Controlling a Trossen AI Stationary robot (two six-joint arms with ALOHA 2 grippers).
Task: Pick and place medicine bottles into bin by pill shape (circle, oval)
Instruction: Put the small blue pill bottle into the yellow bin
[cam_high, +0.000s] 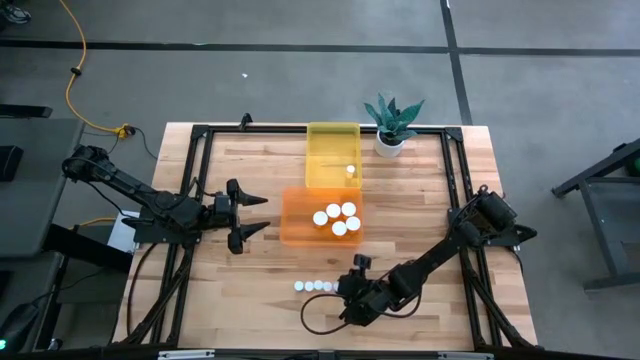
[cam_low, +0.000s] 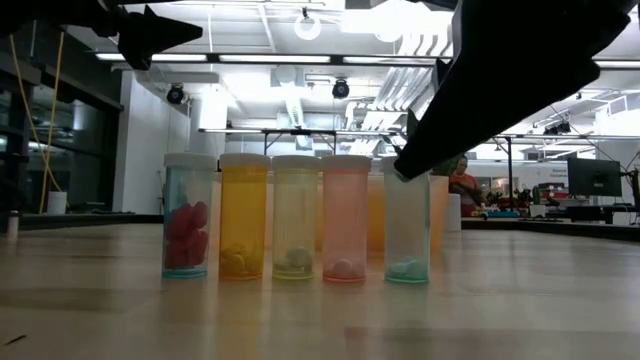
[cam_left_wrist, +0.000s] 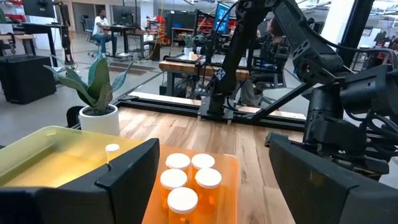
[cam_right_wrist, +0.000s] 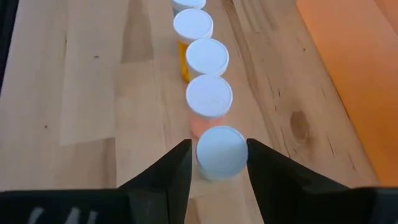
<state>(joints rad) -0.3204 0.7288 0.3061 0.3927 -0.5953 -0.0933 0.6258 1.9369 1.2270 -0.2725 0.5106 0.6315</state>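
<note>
Several medicine bottles (cam_high: 318, 286) with white caps stand in a row near the table's front edge; in the low view they are blue (cam_low: 187, 215), orange (cam_low: 244, 218), yellow (cam_low: 296, 218), pink (cam_low: 346, 218) and teal (cam_low: 407, 228). My right gripper (cam_right_wrist: 219, 163) is open. Its fingers stand on either side of the cap (cam_right_wrist: 221, 152) of the row's right-end bottle, which stands on the table. My left gripper (cam_high: 258, 216) is open and empty, left of the orange bin (cam_high: 298, 228). That bin holds several bottles (cam_high: 336, 218). The yellow bin (cam_high: 325, 150) holds one (cam_high: 351, 169). My right gripper comes down slanting from the table's right, one finger (cam_right_wrist: 174, 171) on each side of the end bottle's cap. A thin gap shows beside one finger. Whether the other finger (cam_right_wrist: 264, 171) touches the cap I cannot tell.
A potted plant in a white pot (cam_high: 392, 128) stands at the far edge, right of the yellow bin. A black frame (cam_high: 200, 140) runs around the table. There is bare wood to the left of and in front of the bottle row.
</note>
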